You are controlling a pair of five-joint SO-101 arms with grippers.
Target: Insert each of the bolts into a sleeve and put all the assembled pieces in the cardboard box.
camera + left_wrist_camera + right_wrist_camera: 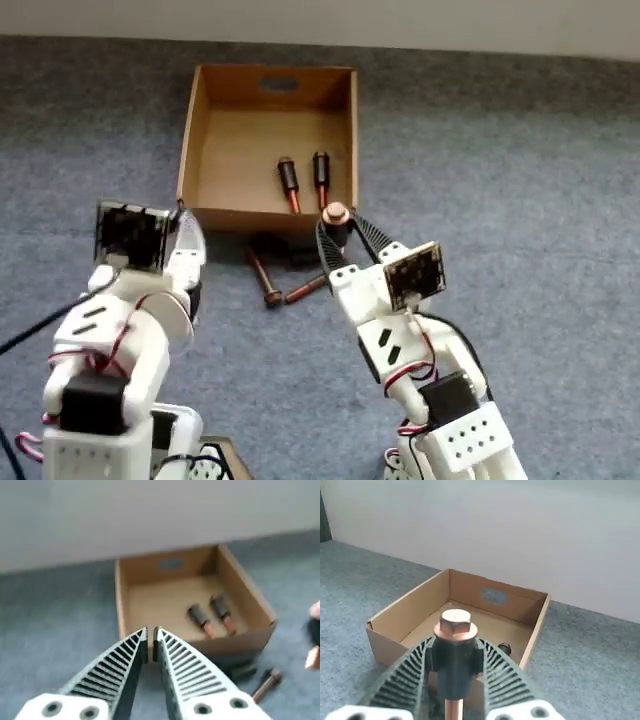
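Right pincer [337,235] clamps sleeved bolt [454,630] upright, at near wall of cardboard box [195,130]. Left pincer [151,632] closed, empty, by box corner. Two finished pieces [290,178] inside box. Two bare bolts [262,275] on surface: roughly half done.

The box [196,140] was plain brown, the carpet [500,150] speckled grey-blue. Each bolt [260,275] was copper, each sleeve [288,176] black. The arms [120,350] were white, their fingers [117,667] black and ribbed.
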